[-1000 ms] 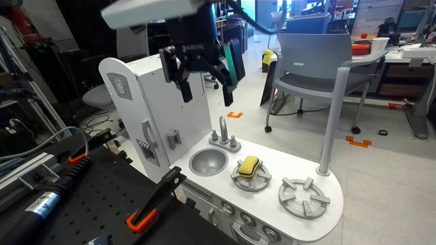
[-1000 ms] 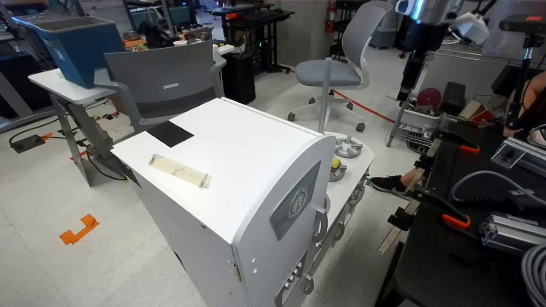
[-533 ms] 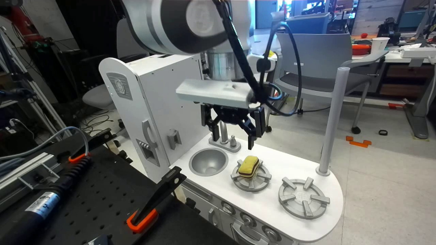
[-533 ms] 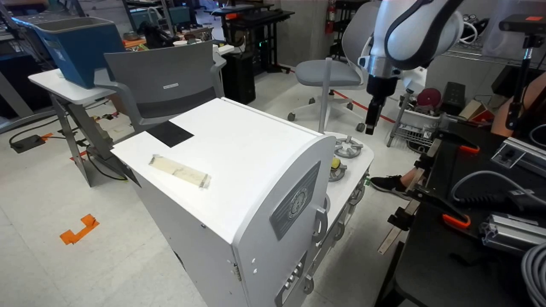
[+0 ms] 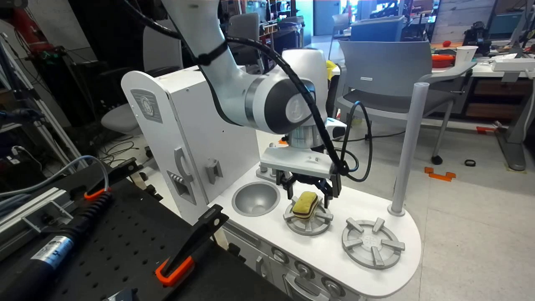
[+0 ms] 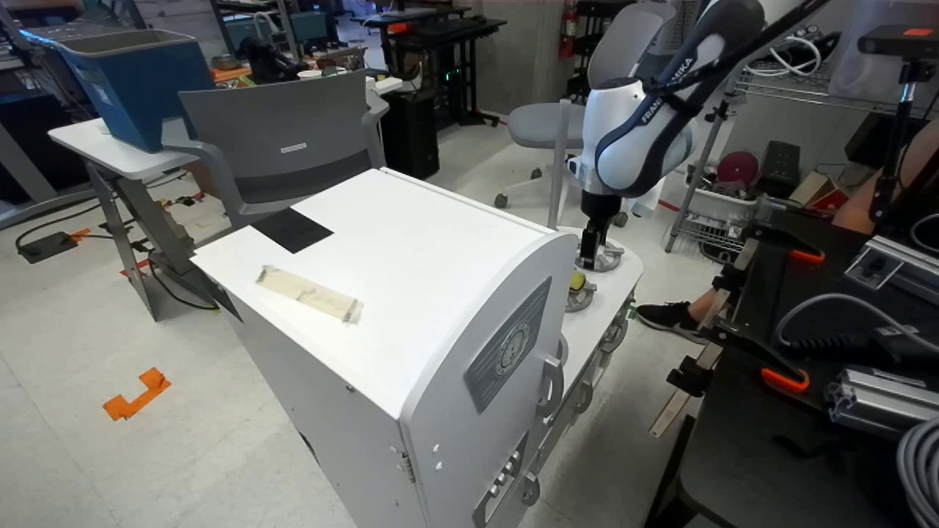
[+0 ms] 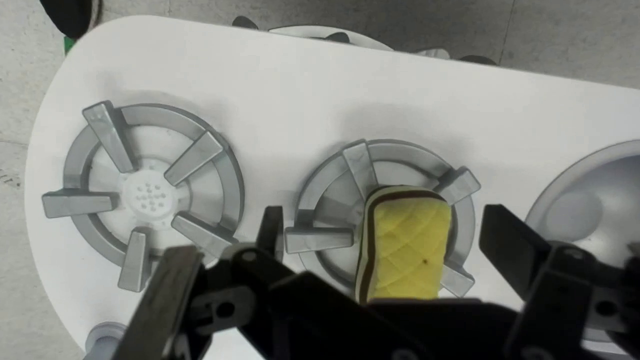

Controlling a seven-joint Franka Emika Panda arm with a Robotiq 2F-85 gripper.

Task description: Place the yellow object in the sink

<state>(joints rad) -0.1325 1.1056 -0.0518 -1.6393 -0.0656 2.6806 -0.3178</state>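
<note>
The yellow object (image 5: 305, 204), a sponge-like block with dark and pale bands along its sides, lies tilted on the middle burner (image 5: 309, 230). It also shows in an exterior view (image 6: 577, 281) and in the wrist view (image 7: 411, 247). My gripper (image 5: 308, 200) is open and empty, pointing down just above the object. In the wrist view the fingertips (image 7: 382, 220) stand apart on either side of it, not touching. The gripper's body hides the object's near end there. The round grey sink (image 5: 256, 199) is beside that burner and shows nothing in it; part shows in the wrist view (image 7: 607, 210).
A grey faucet (image 5: 274, 161) stands behind the sink. A second burner (image 5: 373, 244) and an upright grey post (image 5: 409, 146) are at the counter's far end. A tall white toy cabinet (image 5: 213, 133) rises beside the sink. A black table with clamps (image 5: 108, 242) faces the counter.
My gripper has come down from high above the counter to just over the yellow object. It has stayed open. The yellow object has not moved.
</note>
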